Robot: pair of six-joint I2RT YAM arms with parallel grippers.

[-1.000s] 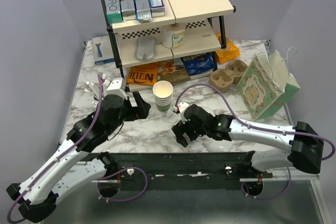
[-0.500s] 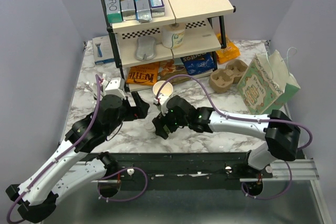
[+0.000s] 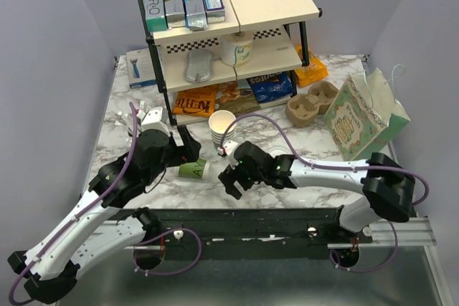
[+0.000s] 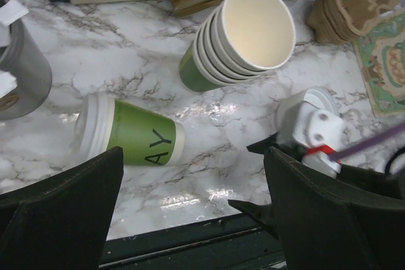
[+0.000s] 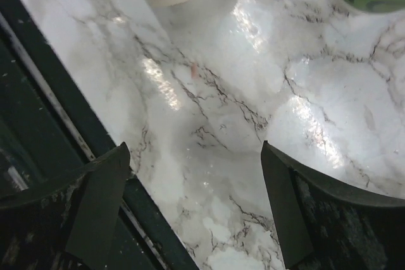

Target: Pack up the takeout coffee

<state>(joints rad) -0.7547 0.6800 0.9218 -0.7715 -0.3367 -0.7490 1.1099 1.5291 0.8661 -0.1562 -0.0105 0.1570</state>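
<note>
Nested cup stack [image 3: 223, 131] near snack bags [image 3: 195, 99] — cardboard carrier [image 3: 311, 102], patterned bag [image 3: 361, 118] rightward.

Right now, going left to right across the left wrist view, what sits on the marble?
Takeout coffee lying on its side → stack of nested cups → cardboard cup carrier.

Takeout coffee [image 3: 192, 170] lying on its side on the marble worktop [image 3: 287, 141], between the two end effectors. Left end effector [image 3: 189, 147] just behind it, jaws spread, nothing gripped; contact unclear. Right end effector [image 3: 229, 181] just to its right, jaws apart, empty. Stack of lidless cups [image 3: 222, 131] upright close behind. Cardboard carrier [image 3: 312, 102] and patterned gift bag [image 3: 362, 116] well off right.
</note>
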